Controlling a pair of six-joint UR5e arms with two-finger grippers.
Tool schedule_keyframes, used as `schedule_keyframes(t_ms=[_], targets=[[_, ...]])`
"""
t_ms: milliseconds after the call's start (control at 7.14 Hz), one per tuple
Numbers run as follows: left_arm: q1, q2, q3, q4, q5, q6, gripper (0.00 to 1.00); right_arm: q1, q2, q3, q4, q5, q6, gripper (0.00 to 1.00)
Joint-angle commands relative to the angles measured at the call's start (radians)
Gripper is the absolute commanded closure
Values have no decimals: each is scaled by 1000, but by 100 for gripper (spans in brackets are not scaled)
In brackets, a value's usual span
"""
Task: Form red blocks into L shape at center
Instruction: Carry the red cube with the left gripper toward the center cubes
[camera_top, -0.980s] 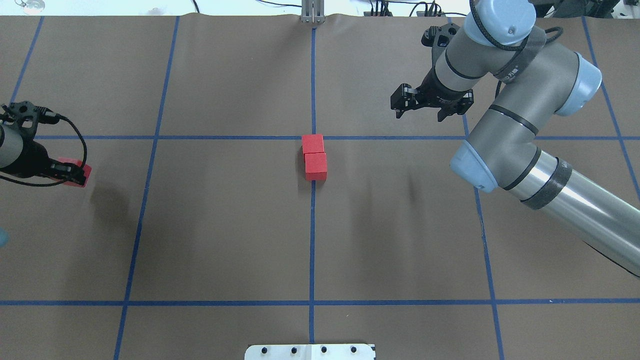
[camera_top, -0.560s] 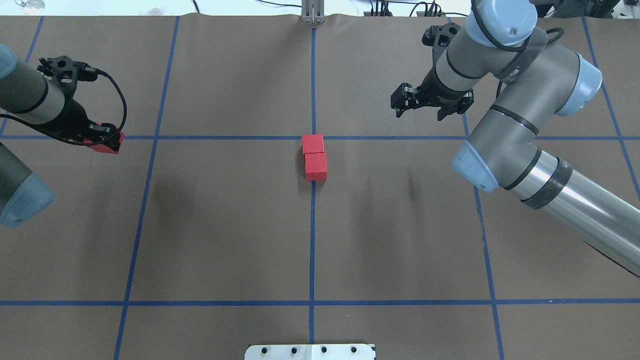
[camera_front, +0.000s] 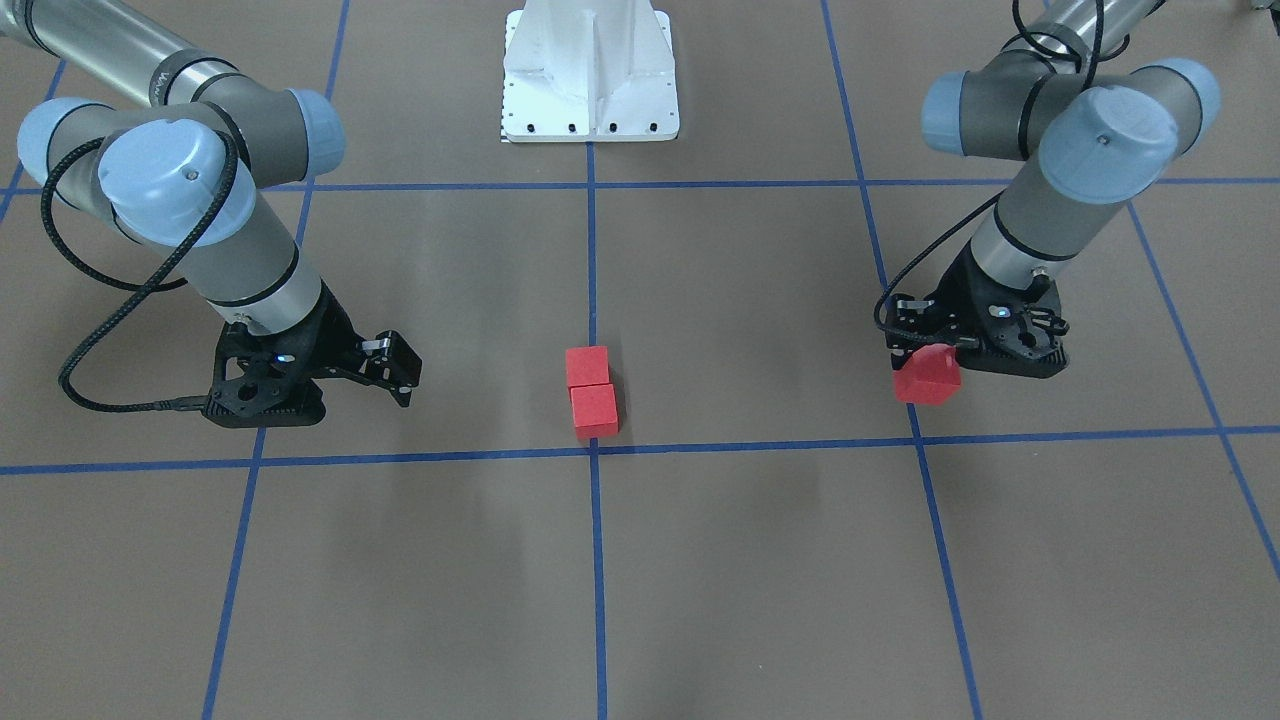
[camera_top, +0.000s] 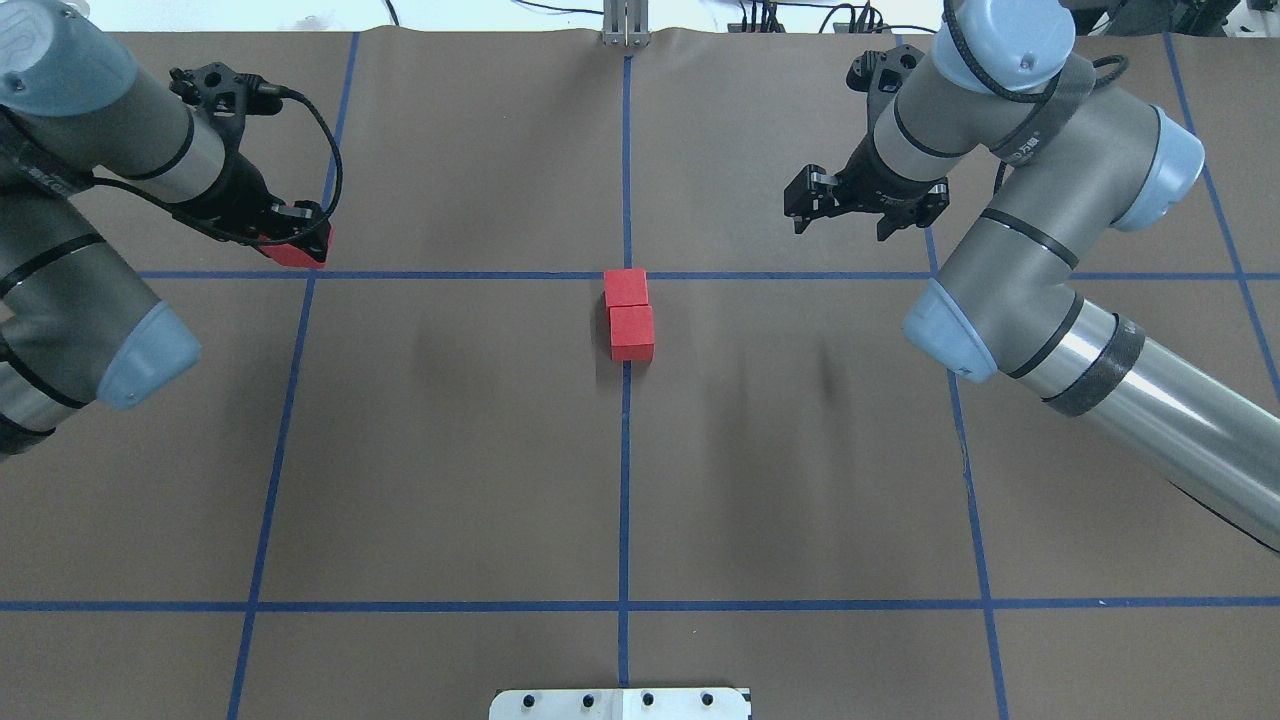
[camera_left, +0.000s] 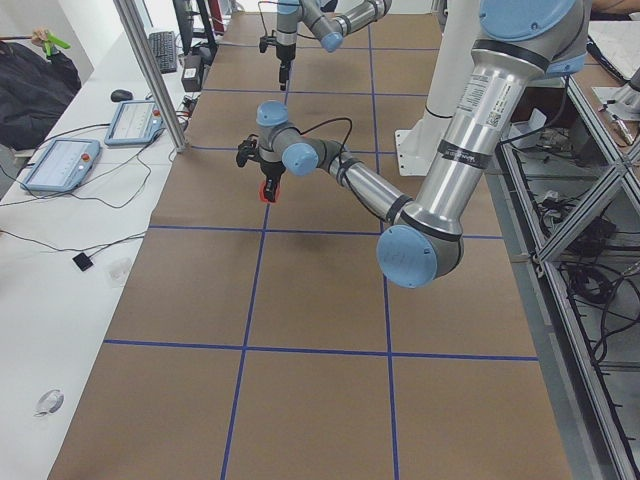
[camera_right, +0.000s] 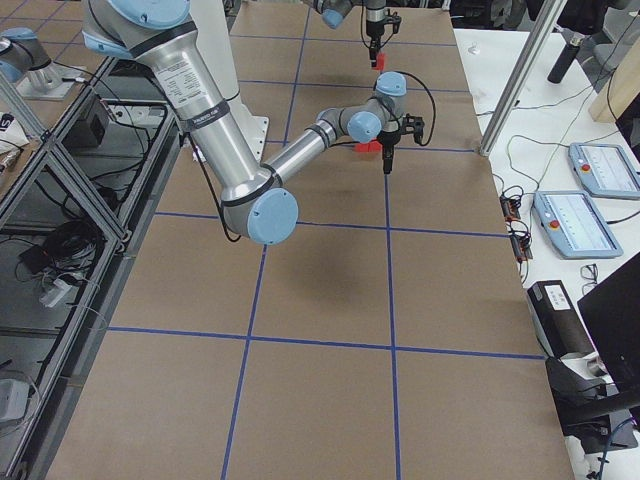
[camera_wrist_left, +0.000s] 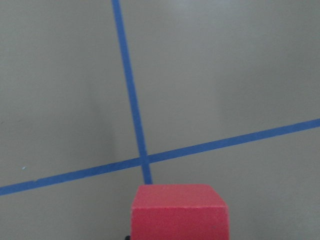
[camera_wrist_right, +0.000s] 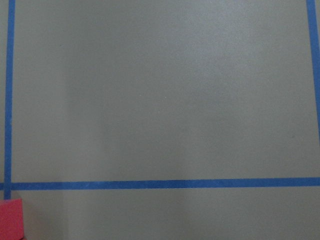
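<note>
The left gripper (camera_top: 292, 238) is pinching the third block (camera_top: 298, 254) at 9 o'clock of the cross (camera_top: 627, 275), needing a flush landing beside one end of the pair (camera_top: 630, 315) at 6 o'clock; the right gripper (camera_top: 840, 222) is hanging spread.

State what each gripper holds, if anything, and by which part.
The left gripper holds one red block, clamped by its upper part, with the rest hanging below the fingers. The right gripper is open and holds nothing.
</note>
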Motion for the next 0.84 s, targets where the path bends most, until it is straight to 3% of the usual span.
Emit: schedule_keyframes(t_ms=[0,420,700], targets=[[65,-118,78,4,24,-472,100,1,1,0,0,0,1,1],[186,-178,116,56,220,-1047,100,2,-3,0,0,-2,-1,1],[249,-300,206,173,345,-1306,100,4,-3,1,0,-2,-1,1]])
